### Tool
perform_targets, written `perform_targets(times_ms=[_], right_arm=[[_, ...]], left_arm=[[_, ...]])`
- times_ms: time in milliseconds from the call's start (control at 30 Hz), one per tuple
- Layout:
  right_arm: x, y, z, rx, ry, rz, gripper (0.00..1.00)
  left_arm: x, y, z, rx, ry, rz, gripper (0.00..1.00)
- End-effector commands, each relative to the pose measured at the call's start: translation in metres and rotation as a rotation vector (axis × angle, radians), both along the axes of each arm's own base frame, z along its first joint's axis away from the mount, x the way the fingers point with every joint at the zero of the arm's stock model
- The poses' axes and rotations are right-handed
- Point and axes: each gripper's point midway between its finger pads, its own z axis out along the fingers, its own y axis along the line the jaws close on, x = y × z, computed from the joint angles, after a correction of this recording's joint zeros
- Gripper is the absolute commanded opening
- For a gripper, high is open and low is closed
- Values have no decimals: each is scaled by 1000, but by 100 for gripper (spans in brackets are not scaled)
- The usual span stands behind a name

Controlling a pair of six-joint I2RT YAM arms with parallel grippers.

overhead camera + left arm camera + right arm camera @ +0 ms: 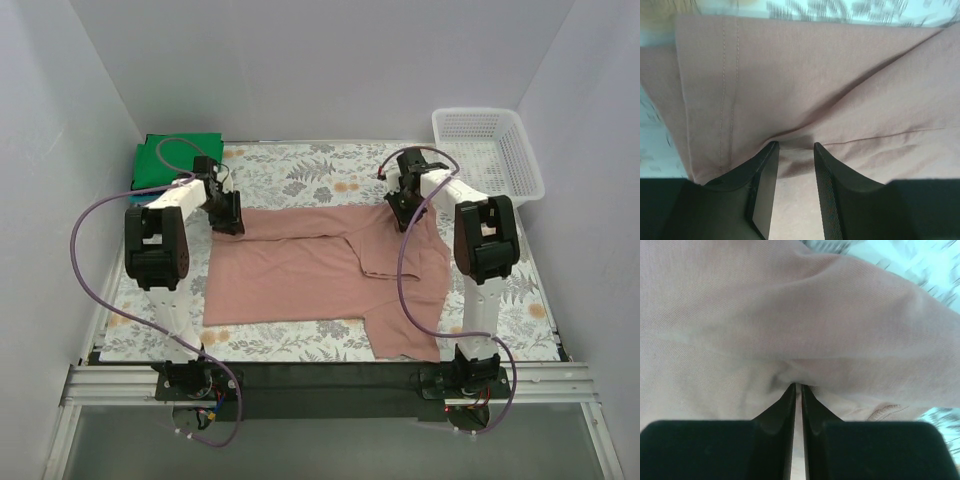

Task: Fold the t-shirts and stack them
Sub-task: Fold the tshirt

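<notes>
The dusty pink-brown t-shirt (300,270) lies spread on the floral cloth, one part folded over and a flap hanging toward the front right. My left gripper (230,220) is down at its far left corner. In the left wrist view the gripper (794,145) is partly open, with a pucker of the shirt (805,75) between the fingers. My right gripper (403,216) is at the far right edge. In the right wrist view it (798,385) is shut on a thin pinch of the shirt (790,315). A folded green t-shirt (175,160) lies at the back left.
A white mesh basket (490,150) stands at the back right corner. The floral table cloth (310,175) shows beyond the shirt and along the front edge. White walls close in the back and both sides.
</notes>
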Motion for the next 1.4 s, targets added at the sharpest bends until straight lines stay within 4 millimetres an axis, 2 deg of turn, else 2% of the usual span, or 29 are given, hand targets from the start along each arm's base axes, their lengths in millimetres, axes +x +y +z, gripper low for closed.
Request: perform_targets(times_ms=[0, 33, 67, 100, 133, 200, 233, 300, 333, 367, 400, 467, 500, 533, 567, 600, 633, 667, 700, 733, 767, 833, 867, 900, 967, 1067, 1167, 1300, 1367], right_arm=[[49, -18, -11, -73, -103, -31, 14], [55, -19, -18, -83, -101, -34, 14], [61, -20, -18, -85, -109, -39, 14], [77, -18, -8, -76, -149, -35, 14], [80, -16, -9, -72, -149, -32, 15], [88, -11, 6, -45, -171, -22, 22], [89, -4, 20, -13, -185, -8, 26], [84, 7, 40, 52, -185, 22, 38], [75, 16, 64, 111, -199, 58, 43], [69, 20, 78, 141, -208, 77, 55], [55, 26, 100, 185, -229, 109, 61], [32, 29, 120, 213, -228, 178, 76], [14, 28, 135, 233, -242, 206, 78], [-1, 25, 138, 228, -226, 225, 81], [-12, 21, 139, 213, -230, 282, 81], [-26, 18, 154, 207, -261, 312, 80], [-50, 10, 135, 186, -194, 338, 78], [-62, 5, 132, 166, -187, 381, 75], [-76, -1, 135, 149, -194, 398, 72], [-98, -7, 115, 136, -132, 410, 67], [-112, -13, 107, 123, -105, 423, 65], [-132, -18, 101, 107, -86, 427, 61], [-151, -21, 86, 109, -33, 430, 61], [-159, -22, 86, 103, -38, 436, 60], [-181, -24, 69, 93, 11, 458, 60], [-195, -30, 50, 62, 27, 458, 60], [-199, -33, 35, 38, 36, 464, 59], [-207, -28, 25, 37, 56, 472, 57], [-203, -27, 21, 21, 41, 465, 57]], left_arm=[[19, 12, -38, 43, 18, -17, 34], [36, 11, -30, 37, -16, -19, 34], [39, 9, -37, 26, -5, -29, 34], [47, 9, -35, 23, -19, -35, 34], [63, 21, -26, 20, -55, -10, 35], [71, 14, -17, -32, -66, -42, 37], [84, 11, 1, -44, -112, -57, 38], [87, 0, 30, -107, -160, -100, 41], [88, -5, 46, -132, -188, -117, 44], [87, -9, 58, -156, -207, -132, 49], [81, -17, 89, -197, -258, -168, 51], [64, -23, 108, -229, -281, -193, 59], [55, -27, 135, -239, -338, -226, 62], [45, -29, 144, -245, -351, -241, 66], [26, -31, 139, -261, -314, -258, 70], [13, -32, 158, -262, -358, -294, 71], [2, -31, 157, -266, -350, -305, 71], [-16, -30, 148, -274, -309, -306, 71], [-26, -27, 148, -278, -314, -314, 71], [-36, -25, 158, -273, -340, -320, 71], [-52, -25, 146, -276, -304, -316, 71], [-68, -21, 150, -257, -327, -335, 71], [-75, -21, 147, -258, -321, -346, 71], [-86, -21, 140, -269, -291, -349, 71], [-98, -21, 140, -267, -297, -370, 71], [-112, -20, 132, -253, -285, -384, 71], [-123, -16, 119, -226, -256, -392, 71], [-134, -10, 107, -183, -242, -392, 71], [-139, -8, 102, -172, -239, -393, 71]])
